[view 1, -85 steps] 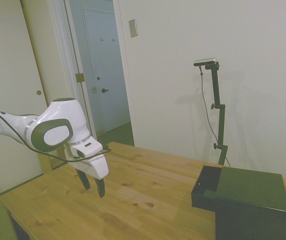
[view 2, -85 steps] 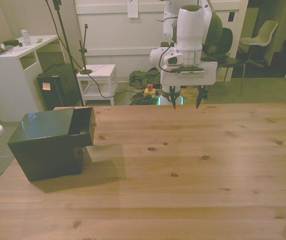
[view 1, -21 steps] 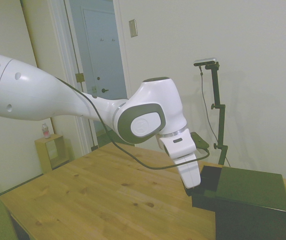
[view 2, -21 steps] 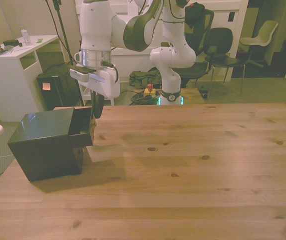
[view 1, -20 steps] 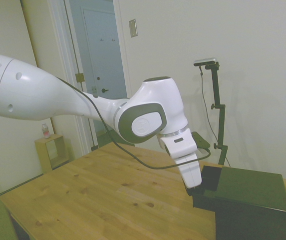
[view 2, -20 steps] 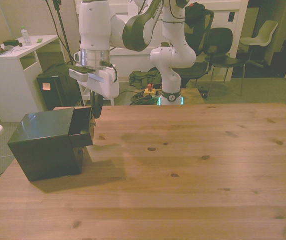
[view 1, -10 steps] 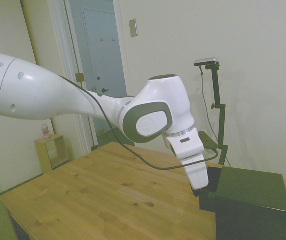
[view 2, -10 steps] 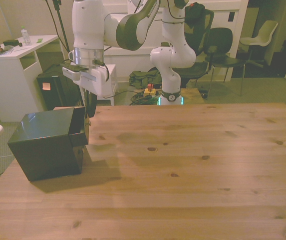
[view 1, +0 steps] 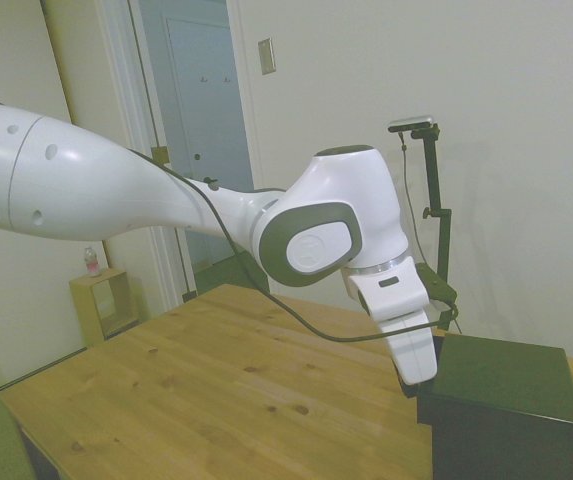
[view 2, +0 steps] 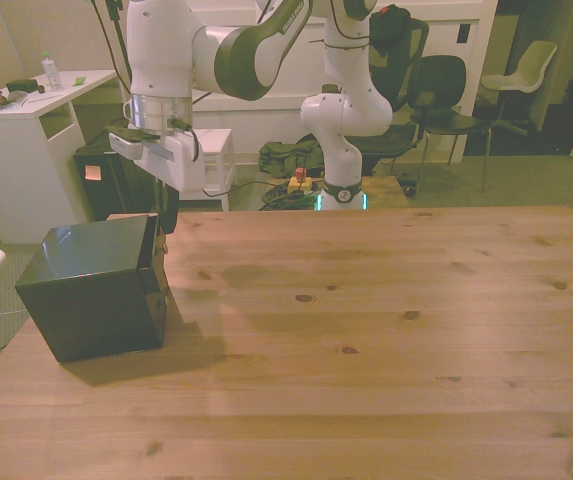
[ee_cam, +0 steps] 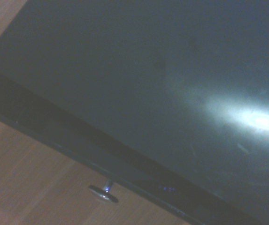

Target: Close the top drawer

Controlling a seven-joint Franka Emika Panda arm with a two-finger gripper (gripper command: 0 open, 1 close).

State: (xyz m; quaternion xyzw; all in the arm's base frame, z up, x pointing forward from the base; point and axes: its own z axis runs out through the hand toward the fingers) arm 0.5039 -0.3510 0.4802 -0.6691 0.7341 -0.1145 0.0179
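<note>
The black cabinet [view 2: 86, 295] stands near the table's edge at the front view's left. Its top drawer [view 2: 155, 252] sticks out only a narrow strip from the cabinet front. In the wrist view the top drawer [ee_cam: 73, 152] shows as a thin dark slot under the glossy cabinet top [ee_cam: 172, 84], with a small metal knob [ee_cam: 103, 193] on its front. My gripper [view 2: 168, 217] hangs straight down against the drawer's front, level with the cabinet's top edge. In the side view the gripper [view 1: 409, 381] touches the upper front corner of the cabinet [view 1: 511, 405].
The wooden table [view 2: 366, 330] stretches wide toward the front view's right. Behind it stand a white desk [view 2: 26, 140], a small white stool [view 2: 198, 150] and chairs [view 2: 446, 90]. A door [view 1: 201, 150] is open beyond the table in the side view.
The gripper has moved toward the cabinet, pushing the top drawer in; the drawer stuck out far earlier and now shows only a narrow strip.
</note>
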